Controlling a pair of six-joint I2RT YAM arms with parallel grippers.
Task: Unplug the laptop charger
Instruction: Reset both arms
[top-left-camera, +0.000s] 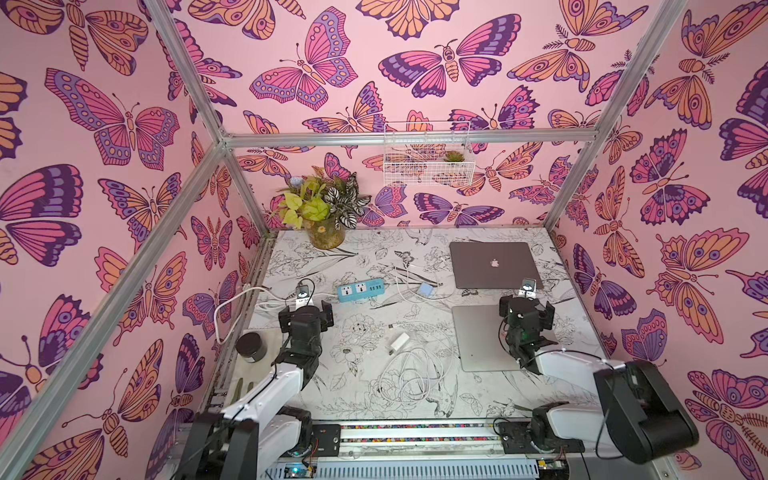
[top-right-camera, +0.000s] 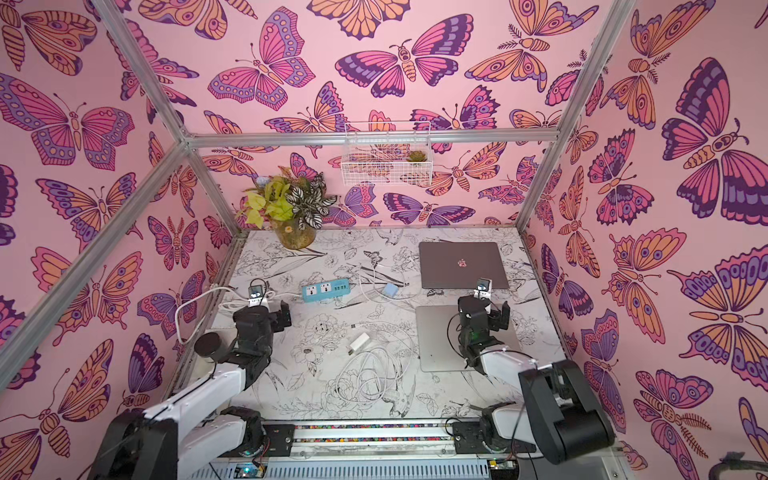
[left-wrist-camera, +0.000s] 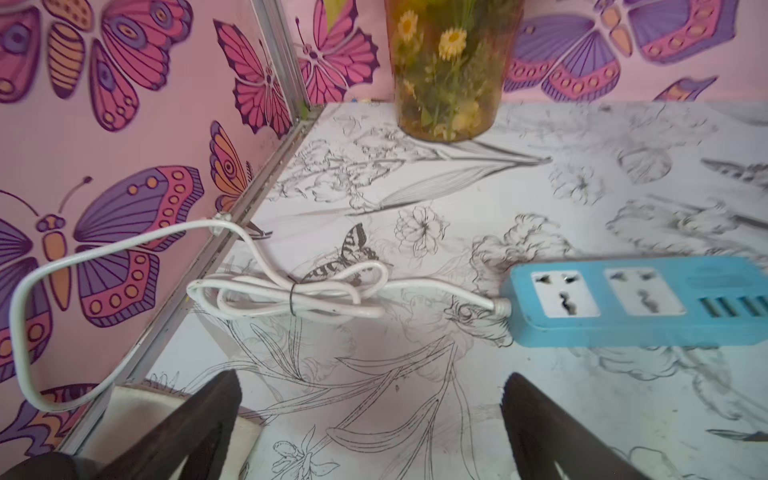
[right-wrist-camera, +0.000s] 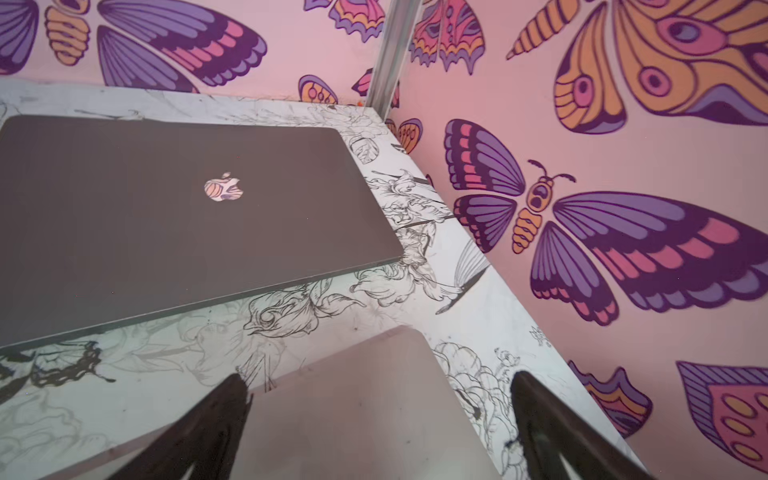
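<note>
Light-blue charger brick (top-left-camera: 426, 289) lies flat on the counter (top-left-camera: 365, 399), just beside the right end of the blue power strip (top-left-camera: 360, 289), whose two sockets we see empty. Its white cable (top-left-camera: 398, 284) loops toward the dark laptop (top-left-camera: 494, 264). The brick sits ahead of and between the arms; we judge the right hand (right-wrist-camera: 378, 386) slightly nearer than the left hand (left-wrist-camera: 372, 390). Both are spread wide and empty.
</note>
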